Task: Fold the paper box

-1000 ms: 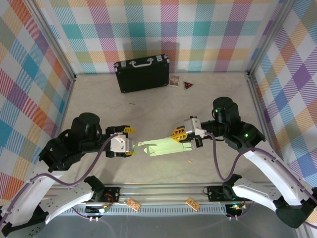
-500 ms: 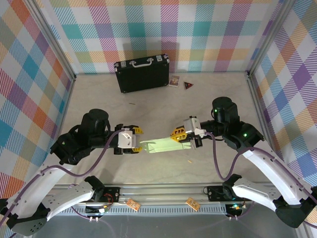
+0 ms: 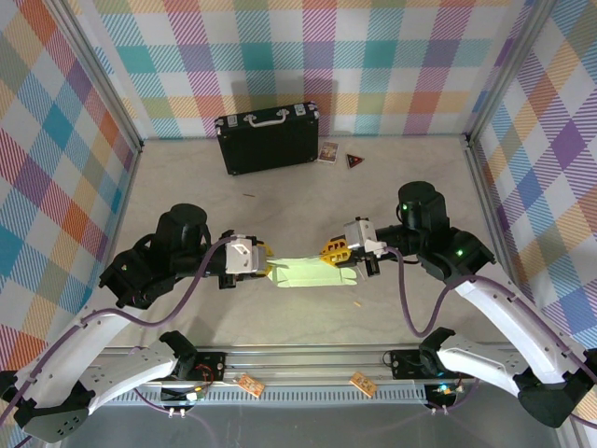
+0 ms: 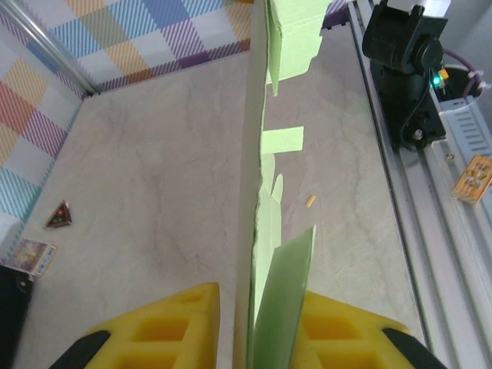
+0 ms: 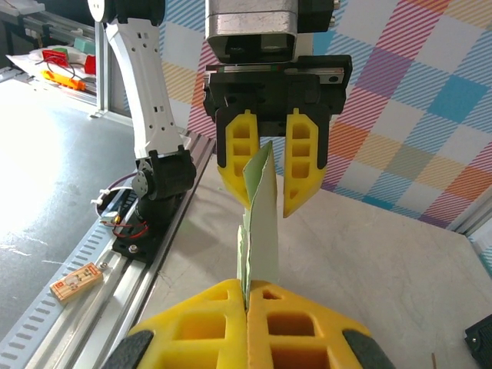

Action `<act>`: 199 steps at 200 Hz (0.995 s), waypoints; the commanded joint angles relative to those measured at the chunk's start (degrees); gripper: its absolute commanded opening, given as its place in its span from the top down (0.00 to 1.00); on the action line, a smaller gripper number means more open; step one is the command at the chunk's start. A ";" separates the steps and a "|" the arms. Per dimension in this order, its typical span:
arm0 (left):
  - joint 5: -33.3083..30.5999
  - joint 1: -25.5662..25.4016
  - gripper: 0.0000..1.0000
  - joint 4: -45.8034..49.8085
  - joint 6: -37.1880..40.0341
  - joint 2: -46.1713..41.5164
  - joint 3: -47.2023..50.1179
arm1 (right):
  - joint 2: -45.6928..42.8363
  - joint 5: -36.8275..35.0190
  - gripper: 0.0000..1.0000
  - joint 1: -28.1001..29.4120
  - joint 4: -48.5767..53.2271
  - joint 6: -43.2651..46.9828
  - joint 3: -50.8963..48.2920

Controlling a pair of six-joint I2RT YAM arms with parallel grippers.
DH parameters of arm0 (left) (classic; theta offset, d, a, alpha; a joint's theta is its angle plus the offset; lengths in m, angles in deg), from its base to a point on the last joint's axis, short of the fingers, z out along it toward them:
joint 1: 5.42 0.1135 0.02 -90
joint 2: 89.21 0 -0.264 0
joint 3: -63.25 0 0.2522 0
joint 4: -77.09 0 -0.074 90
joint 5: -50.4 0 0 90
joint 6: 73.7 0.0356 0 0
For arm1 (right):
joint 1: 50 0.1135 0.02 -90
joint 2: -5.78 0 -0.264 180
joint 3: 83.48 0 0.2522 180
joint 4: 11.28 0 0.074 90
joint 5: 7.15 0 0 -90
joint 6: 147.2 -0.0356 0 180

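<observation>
Right gripper (image 3: 332, 257) pinches paper box (image 3: 312, 273), left gripper (image 3: 266, 262) straddling.

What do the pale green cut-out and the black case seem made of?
Pale green paper box: thin matte card, judging by its creases and bent flaps. Black rectangular case: hard dark shell, probably plastic or board, with shiny metal-looking handle.
</observation>
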 commanded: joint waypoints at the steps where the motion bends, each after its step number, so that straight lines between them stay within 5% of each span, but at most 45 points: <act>1: 0.88 -0.37 0.92 -1.55 -1.56 1.00 -1.17 | 0.35 1.61 1.00 0.11 -0.67 0.14 -0.40; 9: 0.42 -0.45 1.00 -1.54 -1.65 1.13 -1.21 | 0.48 1.46 1.00 0.10 -0.61 0.18 -0.40; 125: -3.61 -0.58 1.00 0.08 -5.25 3.21 -2.56 | 1.44 -3.31 0.99 0.10 -4.62 -2.44 -2.17; 136: -4.38 -0.55 1.00 0.38 -5.39 4.59 -3.26 | 2.11 -4.65 0.89 0.09 -6.57 -3.80 -2.59; 159: -7.11 -0.53 1.00 2.92 -5.01 8.91 -5.90 | 4.49 -8.06 0.84 0.10 -8.02 -6.17 -1.74; 199: -8.31 0.97 1.00 3.37 -2.26 16.50 -7.86 | 9.13 -18.36 0.30 0.02 -12.24 -11.12 -0.91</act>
